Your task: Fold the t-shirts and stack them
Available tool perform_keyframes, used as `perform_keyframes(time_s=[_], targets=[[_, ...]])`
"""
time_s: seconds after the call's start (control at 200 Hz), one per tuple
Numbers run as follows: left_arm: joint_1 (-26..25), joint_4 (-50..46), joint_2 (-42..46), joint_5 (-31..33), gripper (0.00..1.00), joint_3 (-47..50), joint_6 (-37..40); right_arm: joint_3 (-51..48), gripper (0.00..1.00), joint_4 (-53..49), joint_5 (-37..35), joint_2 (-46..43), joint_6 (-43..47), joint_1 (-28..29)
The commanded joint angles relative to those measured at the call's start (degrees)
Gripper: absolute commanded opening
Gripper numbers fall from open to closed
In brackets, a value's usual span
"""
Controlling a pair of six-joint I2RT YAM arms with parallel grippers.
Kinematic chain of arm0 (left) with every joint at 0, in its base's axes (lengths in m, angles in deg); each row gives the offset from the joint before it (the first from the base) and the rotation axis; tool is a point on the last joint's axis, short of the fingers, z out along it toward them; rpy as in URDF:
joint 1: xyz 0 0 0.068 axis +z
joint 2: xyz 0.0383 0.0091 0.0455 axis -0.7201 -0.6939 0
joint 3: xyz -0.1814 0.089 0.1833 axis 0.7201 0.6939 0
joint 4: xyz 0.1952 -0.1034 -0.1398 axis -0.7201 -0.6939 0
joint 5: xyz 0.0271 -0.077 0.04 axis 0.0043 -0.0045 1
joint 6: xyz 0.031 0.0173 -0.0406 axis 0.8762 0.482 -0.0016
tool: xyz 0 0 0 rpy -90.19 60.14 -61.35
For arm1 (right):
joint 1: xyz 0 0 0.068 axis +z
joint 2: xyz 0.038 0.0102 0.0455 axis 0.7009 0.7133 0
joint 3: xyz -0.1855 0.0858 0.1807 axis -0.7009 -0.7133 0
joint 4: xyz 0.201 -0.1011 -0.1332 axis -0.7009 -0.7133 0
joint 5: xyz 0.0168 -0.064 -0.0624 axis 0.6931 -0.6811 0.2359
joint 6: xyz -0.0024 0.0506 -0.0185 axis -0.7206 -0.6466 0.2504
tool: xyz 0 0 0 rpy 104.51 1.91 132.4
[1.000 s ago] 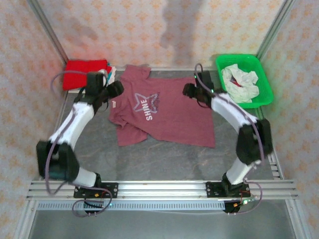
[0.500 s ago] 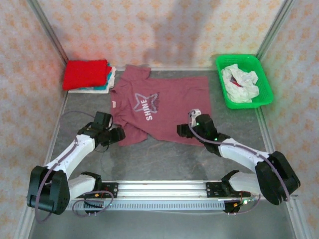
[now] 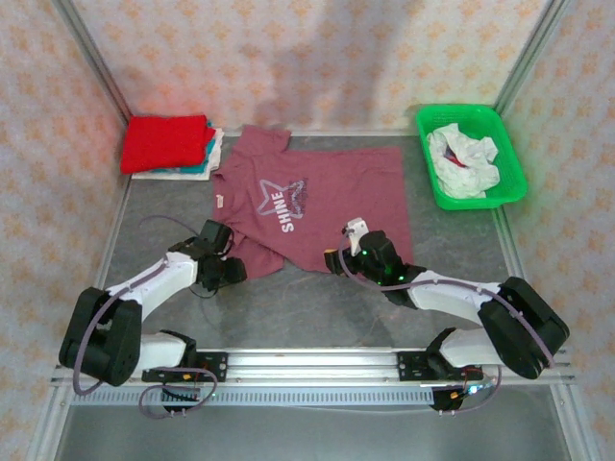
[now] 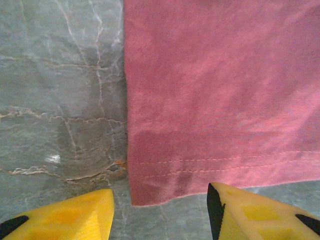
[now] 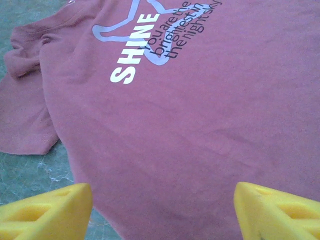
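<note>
Progress, judged from the layout: roughly midway.
Done: folded stack (image 3: 168,144) at 10 o'clock on the table (image 3: 317,307), bright red on top, teal and white edges beneath.
In hand: maroon t-shirt (image 3: 322,197) at table centre, spread flat, print up, not yet folded. 1 sleeve rumpled at its 7 o'clock.
Left to do: fold and stack this one, then at least 1 crumpled white tee (image 3: 463,158) in the green basket (image 3: 424,134) at 2 o'clock. Count inside the basket not readable.

Left gripper (image 3: 225,273), at 7 o'clock of the maroon t-shirt: yellow fingers (image 4: 65,215) parted, low over the table, straddling the hem corner. No pinch visible, nothing held.

Right gripper (image 3: 336,259), at 6 o'clock of the shirt: fingers (image 5: 280,207) spread wide above the near side edge, printed chest ahead. Contact with the cloth not discernible, nothing held.

Likely next: pinch both edge points for the 1st fold.
</note>
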Motion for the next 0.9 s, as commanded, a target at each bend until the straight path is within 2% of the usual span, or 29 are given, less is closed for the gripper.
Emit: perform_keyframes(time_s=[0.0,0.105,0.235,0.315,0.395,0.896], targets=[[-0.54,0.96,-1.53,2.84,0.49,-0.96,-0.35,1.1,0.75,1.93,-3.19,-0.7,1.39,0.16],[-0.53,2.8,-2.57,3.08,0.38,-0.77,-0.35,1.1,0.75,1.86,-3.65,-0.54,1.69,0.11],[-0.47,2.7,-3.48,3.87,0.35,-1.93,-0.3,1.32,0.76,1.71,-3.11,-0.42,1.33,0.09],[-0.47,2.09,-3.61,4.86,0.35,-2.56,1.27,1.05,0.76,2.63,-3.0,-0.11,1.2,0.15],[-0.48,1.64,-3.14,5.48,0.42,-3.03,1.43,1.23,0.76,2.45,-2.68,-0.08,1.24,0.11],[-0.49,0.3,-4.47,7.23,0.44,-6.28,3.0,0.26,0.76,3.5,-3.94,-1.12,1.36,0.09]])
